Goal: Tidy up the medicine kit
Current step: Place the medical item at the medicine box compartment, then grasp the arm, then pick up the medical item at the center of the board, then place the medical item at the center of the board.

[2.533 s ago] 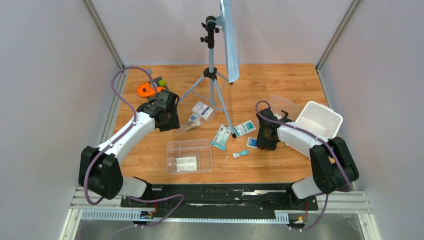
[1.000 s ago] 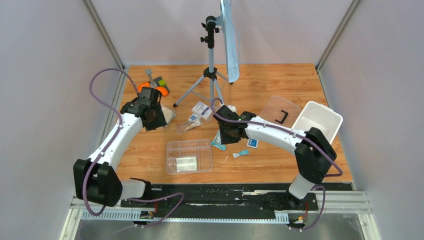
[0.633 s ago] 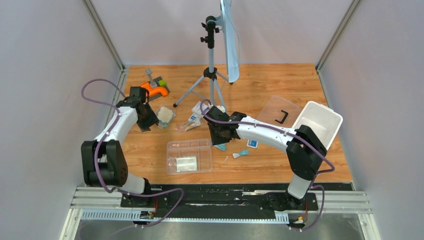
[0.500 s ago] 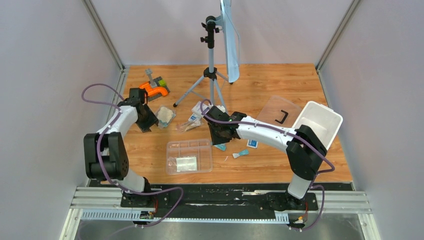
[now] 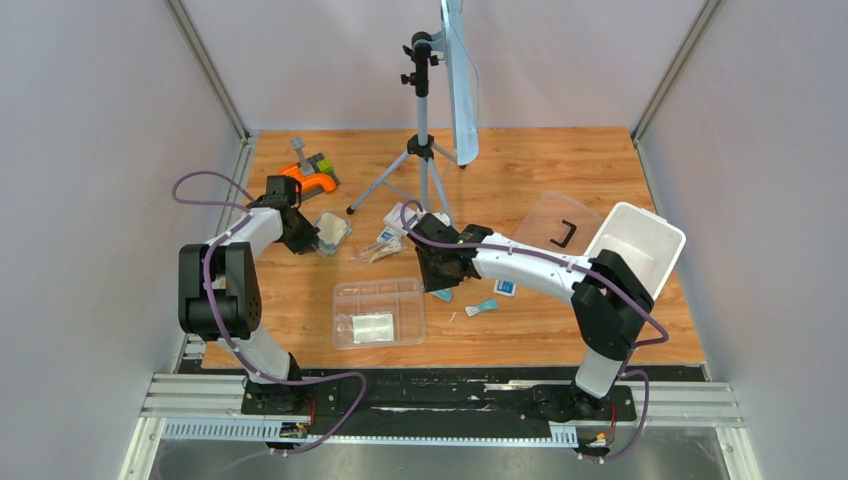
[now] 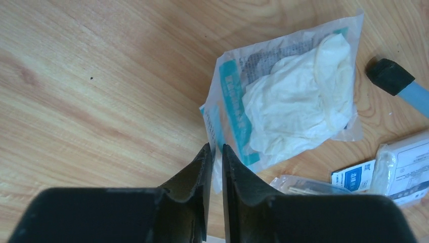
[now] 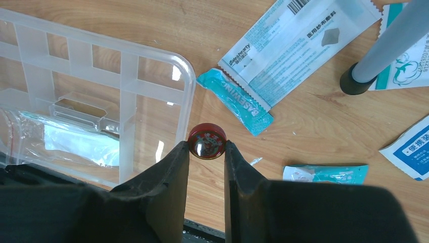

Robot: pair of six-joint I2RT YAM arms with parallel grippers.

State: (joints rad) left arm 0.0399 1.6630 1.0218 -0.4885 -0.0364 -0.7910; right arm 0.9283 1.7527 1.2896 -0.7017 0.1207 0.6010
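The clear divided tray [image 5: 378, 312] lies at front centre, a flat clear bag in its near compartment. The white tub [image 5: 637, 238] stands at the right, its clear lid [image 5: 560, 222] with the black handle beside it. My right gripper [image 7: 207, 146] is shut on a small red round tin [image 7: 207, 141], just off the tray's right rim [image 7: 188, 81]. In the top view it [image 5: 440, 268] is right of the tray. My left gripper [image 6: 212, 148] is closed on the corner of a glove packet [image 6: 293, 106], which also shows in the top view [image 5: 331, 231].
A tripod [image 5: 422, 150] stands mid-table; one leg's foot [image 7: 354, 81] is close to my right gripper. Loose packets lie around: a long white one [image 7: 298, 40], teal ones [image 7: 234, 101] [image 7: 324, 173], a blue-white one [image 7: 410, 149]. The orange-and-grey tool [image 5: 310, 180] lies back left.
My right gripper swung left from the tub to the tray's right edge. My left arm drew back left, uncovering the glove packet, and its elbow has folded in.
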